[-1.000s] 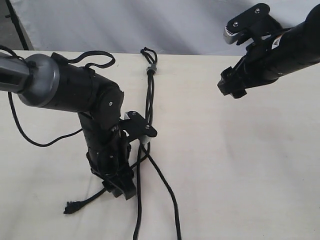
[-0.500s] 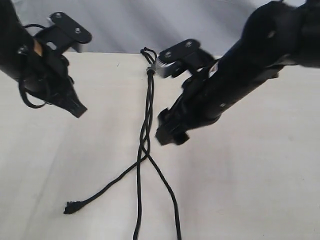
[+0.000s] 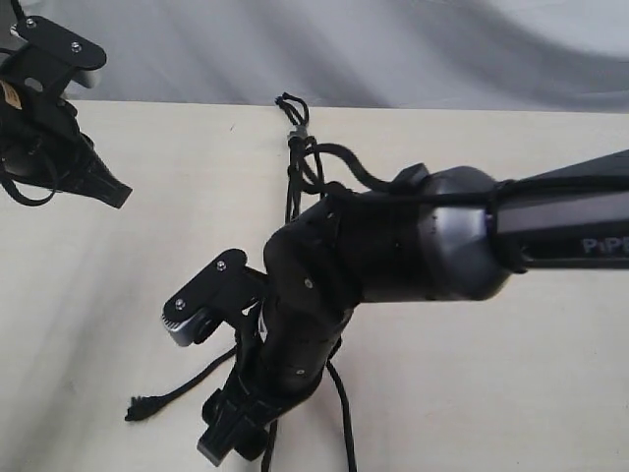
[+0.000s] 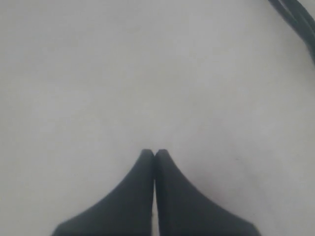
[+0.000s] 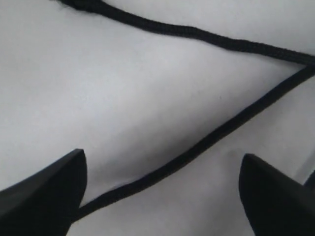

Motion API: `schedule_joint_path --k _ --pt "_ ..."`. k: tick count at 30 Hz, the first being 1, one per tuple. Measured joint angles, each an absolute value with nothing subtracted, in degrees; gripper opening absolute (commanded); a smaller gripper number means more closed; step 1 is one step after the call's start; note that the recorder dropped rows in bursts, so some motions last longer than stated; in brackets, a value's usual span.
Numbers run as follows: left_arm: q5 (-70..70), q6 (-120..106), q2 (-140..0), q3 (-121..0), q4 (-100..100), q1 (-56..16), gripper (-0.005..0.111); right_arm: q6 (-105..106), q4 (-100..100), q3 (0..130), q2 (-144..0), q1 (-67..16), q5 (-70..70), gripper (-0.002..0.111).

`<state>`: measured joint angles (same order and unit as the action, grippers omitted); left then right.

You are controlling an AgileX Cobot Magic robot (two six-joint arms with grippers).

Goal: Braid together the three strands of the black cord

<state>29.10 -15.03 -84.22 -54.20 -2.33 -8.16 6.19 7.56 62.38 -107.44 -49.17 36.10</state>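
The black cord [image 3: 292, 182] is lying on the pale counter [image 3: 511, 374], running from the middle of the far edge toward the near edge. Its small loops [image 3: 289, 101] are sitting right at the far edge, with the grey band [image 3: 299, 132] just below them. From the band the 3 strands [image 3: 291, 206] are running close together, then disappearing under the right arm [image 3: 393, 246]. Nearer the near edge they are spreading apart. 1 strand [image 3: 187, 382] is angling toward the near-left corner and ending in a frayed tip [image 3: 138, 407]. Another strand [image 3: 344, 423] is curving to the near edge. Most of the 3rd is hidden behind the arm.

The right gripper [image 5: 162, 160] is hanging over the spread strands near the near edge. Its jaws are standing wide apart and gripping nothing. In the right wrist view 1 strand is crossing the gap between the 2 fingers [image 5: 47, 189], lying on the counter, while a 2nd strand is running beyond the jaws. Whether the fingers are touching the counter cannot be told.

The left gripper [image 4: 155, 153] is hovering near the far-left corner, well apart from the cord. Its jaws are pressed together, holding nothing. A grey cloth backdrop [image 3: 413, 49] is hanging beyond the far edge.
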Motion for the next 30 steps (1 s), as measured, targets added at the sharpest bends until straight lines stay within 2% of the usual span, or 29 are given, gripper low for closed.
schedule_joint_path --k 5,6,8,12,19,24,30 --pt "29.0 -15.0 -84.2 -54.2 -2.0 -8.2 0.001 0.8 2.6 62.4 -110.2 -50.7 35.4 0.078" --pt "29.0 -15.0 -84.2 -54.2 -2.0 -8.2 0.001 0.0 2.0 62.4 -110.8 -50.8 35.3 0.075" --pt "29.0 -15.0 -84.2 -54.2 -1.9 -8.2 0.001 -0.8 0.9 62.5 -111.7 -50.9 35.3 0.059" --pt "29.0 -15.0 -84.2 -54.2 -1.9 -8.2 0.001 -1.4 0.4 62.9 -112.1 -50.9 34.6 0.0" --pt "29.0 -15.0 -84.2 -54.2 -1.7 -8.2 0.001 0.6 -4.3 64.5 -110.8 -51.0 37.0 0.002" --pt "29.0 -15.0 -84.2 -54.2 -1.5 -8.2 0.001 3.9 -26.6 67.8 -110.0 -51.0 40.7 0.002" --pt "28.8 -15.0 -84.2 -54.2 -1.1 -8.2 0.001 4.0 -31.2 67.8 -115.3 -49.8 39.9 0.002"
